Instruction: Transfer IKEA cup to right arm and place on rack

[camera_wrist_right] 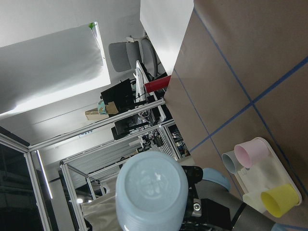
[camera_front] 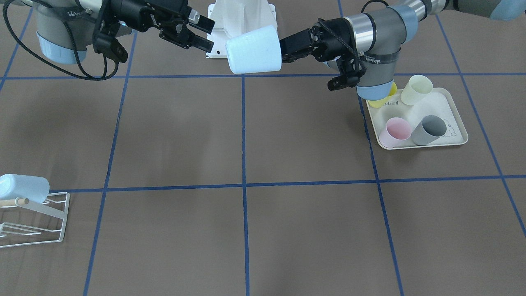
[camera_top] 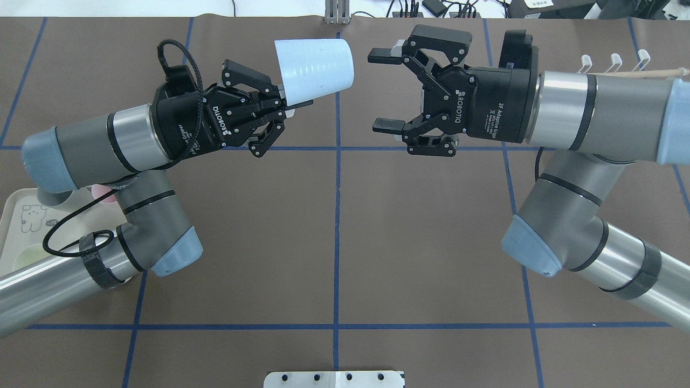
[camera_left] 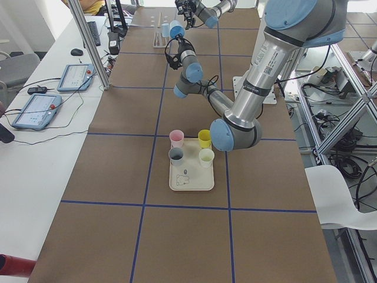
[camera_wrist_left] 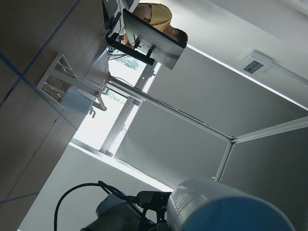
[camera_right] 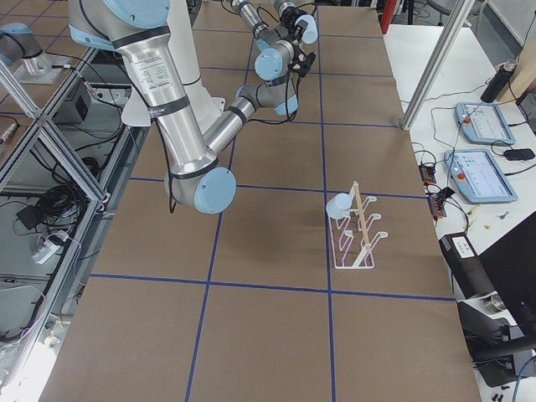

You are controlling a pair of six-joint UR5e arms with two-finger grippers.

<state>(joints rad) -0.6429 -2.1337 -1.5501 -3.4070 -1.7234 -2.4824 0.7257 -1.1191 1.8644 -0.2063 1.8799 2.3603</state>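
Observation:
A light blue IKEA cup [camera_top: 315, 67] hangs in the air on its side, held by its rim in my left gripper [camera_top: 291, 102], which is shut on it. It also shows in the front view [camera_front: 254, 49], and the right wrist view shows its base [camera_wrist_right: 151, 192]. My right gripper [camera_top: 380, 90] is open, jaws wide, facing the cup's base a short gap away and not touching it. The white wire rack [camera_front: 37, 218] with a wooden dowel stands at the table's right end. It also shows in the right side view [camera_right: 356, 230]. It holds another light blue cup [camera_front: 22, 187].
A cream rabbit-print tray [camera_front: 452, 107] on my left side holds pink [camera_front: 395, 131], grey [camera_front: 429, 129], pale yellow [camera_front: 417, 89] and yellow cups. A white robot base [camera_front: 242, 16] stands behind the cup. Blue tape lines grid the brown table.

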